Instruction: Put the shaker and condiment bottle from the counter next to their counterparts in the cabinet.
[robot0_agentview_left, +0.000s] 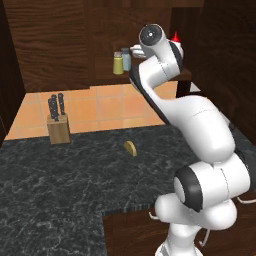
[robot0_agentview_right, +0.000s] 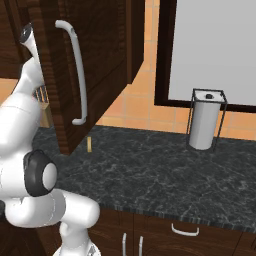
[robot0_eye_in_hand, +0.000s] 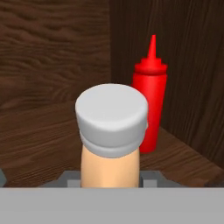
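In the hand view the condiment bottle (robot0_eye_in_hand: 110, 148) stood upright, long axis vertical, its light grey cap (robot0_eye_in_hand: 112, 119) uppermost, rising from between the dark blocks at the bottom edge. The end effector's fingers could be made out there on either side of the bottle, but whether it clasped the bottle or had let go could not be told. Just behind and to the bottle's right stood the red squeeze bottle (robot0_eye_in_hand: 150, 105), nozzle pointing up, on the wooden shelf (robot0_eye_in_hand: 39, 140) of the cabinet (robot0_eye_in_hand: 175, 57).

The left base view showed the arm (robot0_agentview_left: 165, 70) reaching into the cabinet, hiding most of the red bottle. To its left on the shelf the yellow-green shaker (robot0_agentview_left: 118, 64) stood touching the blue-grey shaker (robot0_agentview_left: 126, 60).

Below, the worktop (robot0_agentview_left: 60, 180) carried a knife block (robot0_agentview_left: 58, 125).

The right base view showed the open cabinet door (robot0_agentview_right: 85, 70) blocking the shelf, and a paper towel holder (robot0_agentview_right: 205, 120) on the worktop.
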